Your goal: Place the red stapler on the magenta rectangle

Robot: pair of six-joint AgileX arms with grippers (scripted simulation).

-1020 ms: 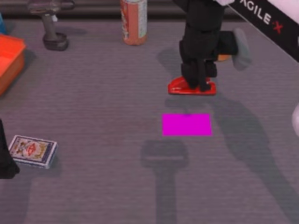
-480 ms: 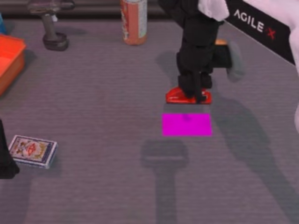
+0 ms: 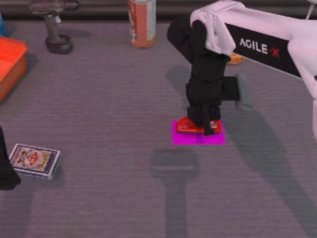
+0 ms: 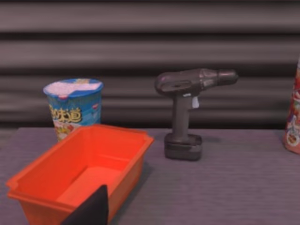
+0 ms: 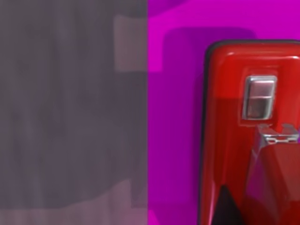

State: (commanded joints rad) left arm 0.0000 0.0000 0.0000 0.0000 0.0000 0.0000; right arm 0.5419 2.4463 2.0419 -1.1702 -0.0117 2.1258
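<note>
The red stapler (image 3: 187, 127) lies lengthwise over the magenta rectangle (image 3: 218, 139) at the table's middle right. My right gripper (image 3: 205, 127) comes straight down on it and is shut on its middle. In the right wrist view the stapler (image 5: 234, 93) fills one side with bright magenta (image 5: 173, 117) beneath it and a dark fingertip (image 5: 227, 206) against its body. I cannot tell whether the stapler touches the patch or hangs just above it. My left gripper (image 3: 6, 173) stays parked at the table's left edge.
An orange tray (image 3: 10, 62) stands at the far left, a grey drill (image 3: 52, 25) and an orange can (image 3: 142, 22) along the back. A patterned card box (image 3: 34, 160) lies front left. A noodle cup (image 4: 74, 105) stands behind the tray in the left wrist view.
My right gripper has carried the stapler toward the front of the table, from behind the magenta rectangle to over it. The left arm has not moved.
</note>
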